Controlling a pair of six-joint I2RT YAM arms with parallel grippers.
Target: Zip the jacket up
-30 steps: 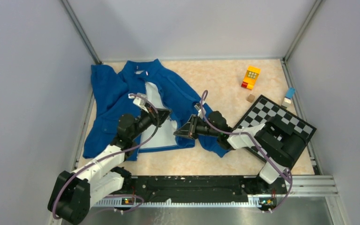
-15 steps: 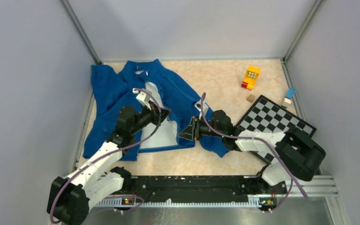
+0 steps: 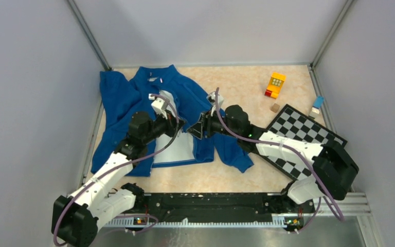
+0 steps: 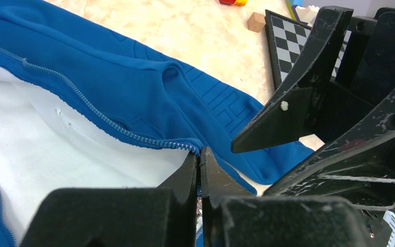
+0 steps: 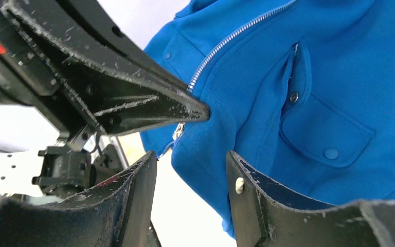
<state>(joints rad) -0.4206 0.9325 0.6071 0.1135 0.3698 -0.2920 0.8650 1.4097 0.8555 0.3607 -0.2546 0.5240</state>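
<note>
Blue jacket [image 3: 126,103] lies spread open on far-left tabletop [image 3: 236,87], pale lining [image 4: 46,149] showing; left claw [image 3: 180,123] pinched shut on its zip edge [image 4: 108,126], right claw [image 3: 192,130] half open just beside it, gripping nothing.

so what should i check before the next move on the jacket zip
1. left claw shut on the jacket at the zipper's bottom end: ok, it seems.
2. right claw open, ready to grip: ok.
3. right claw around the zipper pull: not ok, the pull hangs ungripped.
4. jacket front closed: not ok, lining shows.
5. zipper halves joined at the base: cannot tell.
</note>
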